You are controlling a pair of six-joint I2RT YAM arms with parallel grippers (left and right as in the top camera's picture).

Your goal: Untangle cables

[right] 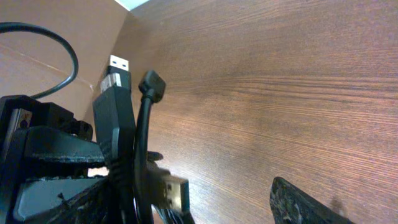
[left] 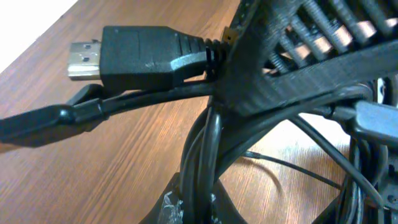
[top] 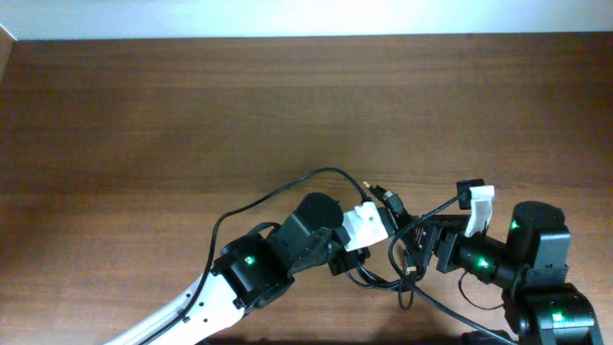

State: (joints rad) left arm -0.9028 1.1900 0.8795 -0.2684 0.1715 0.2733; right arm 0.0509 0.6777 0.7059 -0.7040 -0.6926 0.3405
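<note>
Wooden table (top: 144,105), mostly bare. All the action is near the front edge, right of centre. Left arm (top: 239,273) comes in from the front-left corner, right arm (top: 536,259) from the front-right. Their tools meet almost nose to nose.

The cables (left: 202,149) are a black bundle bunched between the two tools, lifted at the grip, with loops sagging to the table toward the front edge. Strands cross over each other, not yet separated.

Left gripper (top: 383,218): clamped narrow on the cables, strands pinched just behind the plugs. Right gripper (top: 421,238): jaws wide, gripping nothing. One of its fingers (right: 305,202) sits well off to the side of the bundle.

Plugs fan out past the left grip:
- HDMI plug (left: 134,56), the biggest, metal tip free.
- USB plug (right: 119,67), beside it, tip pointing the same way.
- Angled plug (right: 152,86), the smallest, on a thin cord just beside the HDMI body.

Key relation: the bundle lies straight ahead of the right gripper, toward the left arm, inside the spread of its jaws. The plugs' long axes run across the right gripper's approach line, pointing to the far edge. The right gripper is the free one and the nearer, so my guess is that it picks one strand and pulls away from the left hold. Risk: pinching two cords at once.
</note>
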